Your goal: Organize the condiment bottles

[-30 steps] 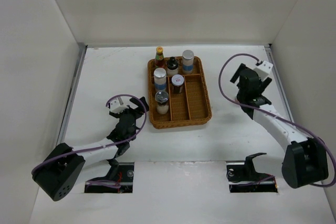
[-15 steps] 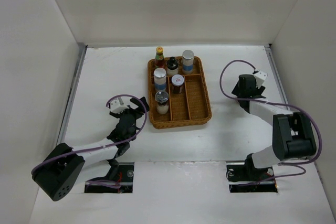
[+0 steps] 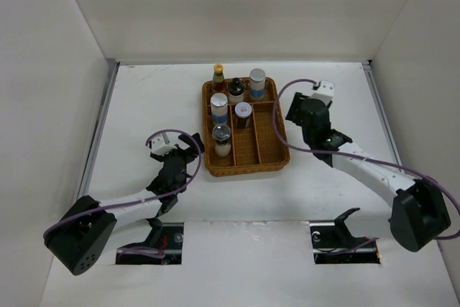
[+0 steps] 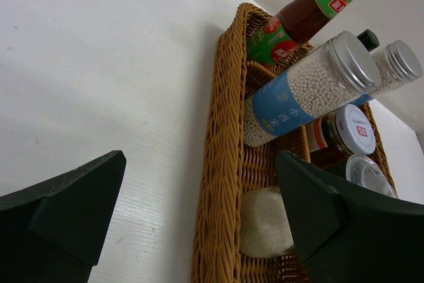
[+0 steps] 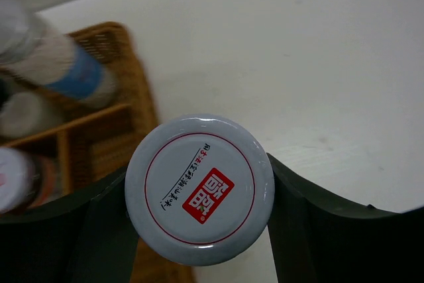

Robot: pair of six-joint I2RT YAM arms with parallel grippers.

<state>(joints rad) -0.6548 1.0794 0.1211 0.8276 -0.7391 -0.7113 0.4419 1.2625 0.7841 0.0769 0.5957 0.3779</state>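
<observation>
Right arm swung in from the right side of the white table (image 3: 144, 98) over the last second. My right pincer (image 3: 298, 109) now sits just beside the right rim of the brown wicker divided tray (image 3: 248, 168). Left arm unchanged, with my left pincer (image 3: 181, 153) near the tray's near-left corner, not touching it.

Top view. All upright in the tray:
- dark red sauce bottle with a yellow cap (image 3: 218, 77), far-left corner
- black-capped dark jar (image 3: 236, 92), just right of it
- tall white cylinder with a blue label (image 3: 257, 84), far end, further right
- second white blue-labelled cylinder (image 3: 219, 108), middle of the left column
- short jar with a white lid and pink label (image 3: 244, 114), next compartment to the right
- clear-lidded jar of pale grains (image 3: 222, 141), near end of the left column

My wrist hides whatever the right pincer carries.

Left wrist view. My black fingers (image 4: 66, 210) are spread wide with nothing between them. Bare table lies below and the tray's left wall runs ahead.

Right wrist view. My fingers pinch a second short jar with a round white lid and red logo (image 5: 200, 187), one on each side, the lid facing the camera. It sits over the table, the tray's edge to its left. It is lifted, not standing.
</observation>
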